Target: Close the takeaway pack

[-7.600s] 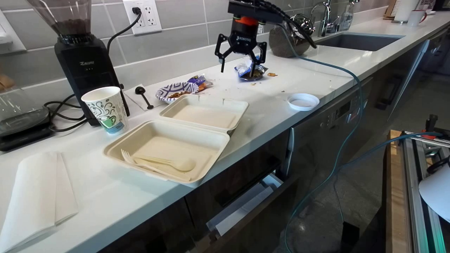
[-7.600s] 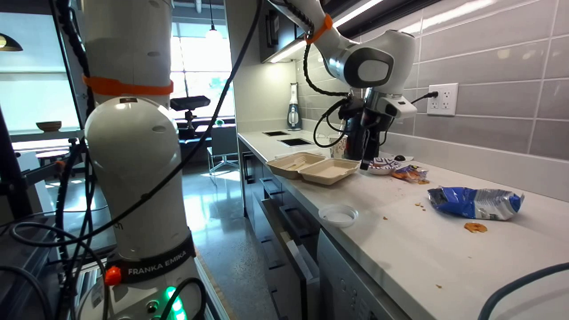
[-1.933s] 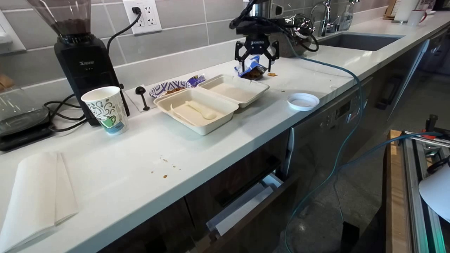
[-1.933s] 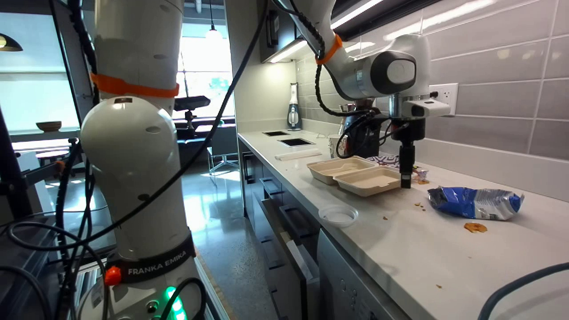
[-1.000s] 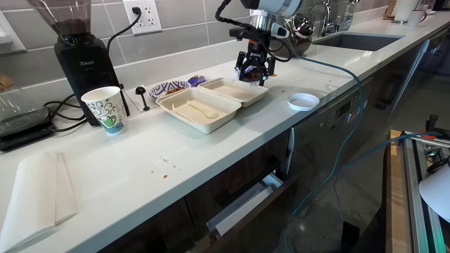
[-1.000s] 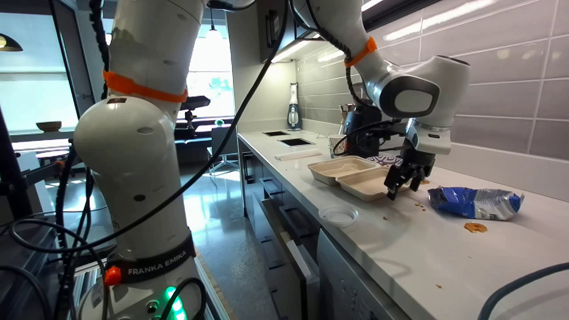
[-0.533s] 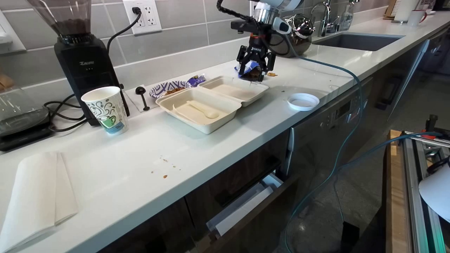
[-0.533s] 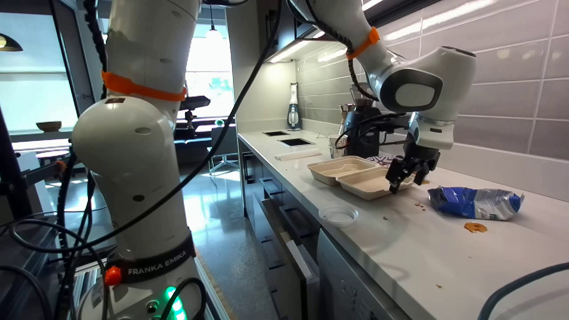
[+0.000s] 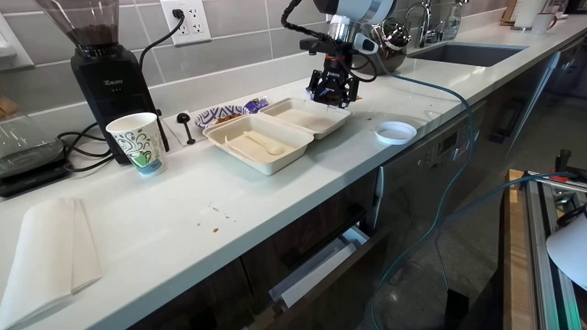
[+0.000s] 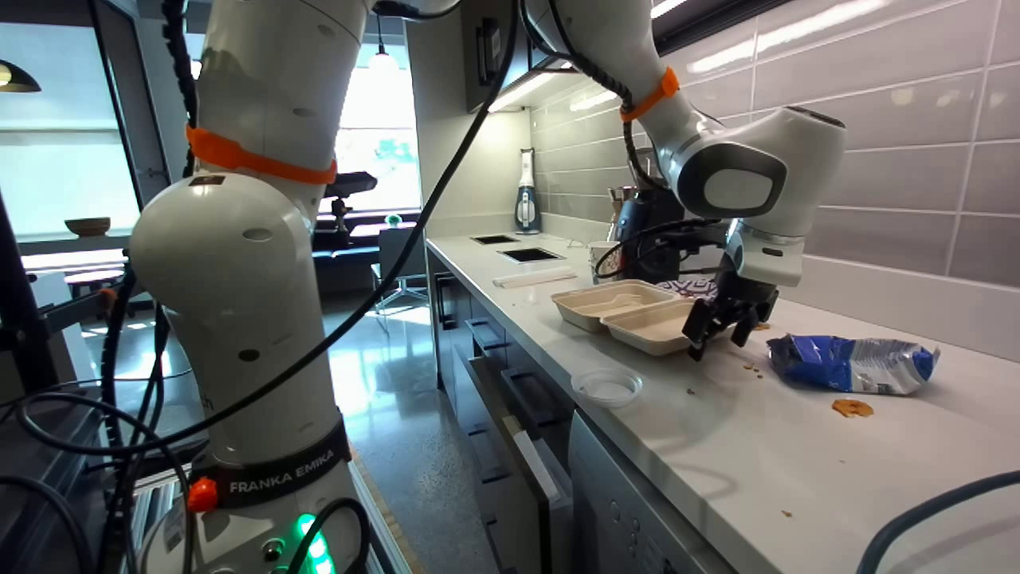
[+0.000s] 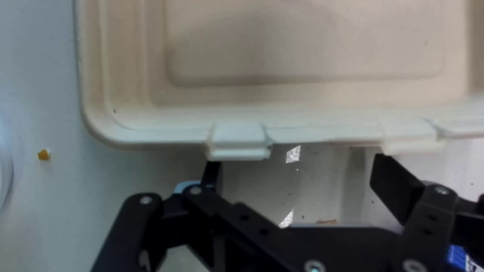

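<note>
– Two tabs (image 11: 238, 138): how is the takeaway pack (image 9: 286, 126) turned?
– Opened, lengthwise away from the parted, empty gripper (image 11: 298, 172), tabs just beside. The grinder (image 9: 110, 94) beyond is marked "Encore", the arm (image 10: 227, 303) "FRANKA EMIKA".

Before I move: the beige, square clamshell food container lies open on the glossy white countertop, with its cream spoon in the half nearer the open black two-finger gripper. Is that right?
Not quite: the cream spoon lies in the half farther from the open black two-finger gripper, as an exterior view shows. The beige, square clamshell food container does lie open on the glossy white countertop.
</note>
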Controlling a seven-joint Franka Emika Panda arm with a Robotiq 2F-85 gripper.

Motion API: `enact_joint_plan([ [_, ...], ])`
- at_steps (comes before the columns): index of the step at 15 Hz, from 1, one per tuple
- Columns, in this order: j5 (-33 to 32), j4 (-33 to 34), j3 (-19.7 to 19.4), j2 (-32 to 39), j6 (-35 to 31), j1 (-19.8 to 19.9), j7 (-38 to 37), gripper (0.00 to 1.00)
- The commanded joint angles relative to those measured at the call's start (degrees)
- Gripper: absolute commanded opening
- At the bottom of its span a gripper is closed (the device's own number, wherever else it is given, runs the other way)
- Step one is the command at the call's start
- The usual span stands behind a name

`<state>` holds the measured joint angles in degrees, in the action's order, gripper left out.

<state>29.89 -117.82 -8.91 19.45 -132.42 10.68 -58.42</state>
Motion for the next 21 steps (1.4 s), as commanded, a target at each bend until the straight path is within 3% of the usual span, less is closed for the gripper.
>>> enact_joint_plan([
  [1,-0.41,-0.66,-0.65,-0.04,0.16,-0.21,-0.69,1.0],
  [6,2.3,-0.24,0.34,0.31,1.64,0.77,2.19,1.0],
  [10,8.26,-0.16,1.61,0.08,4.42,2.05,7.92,1.0],
  [21,20.5,0.46,0.74,-2.49,12.21,2.29,18.62,1.0],
])
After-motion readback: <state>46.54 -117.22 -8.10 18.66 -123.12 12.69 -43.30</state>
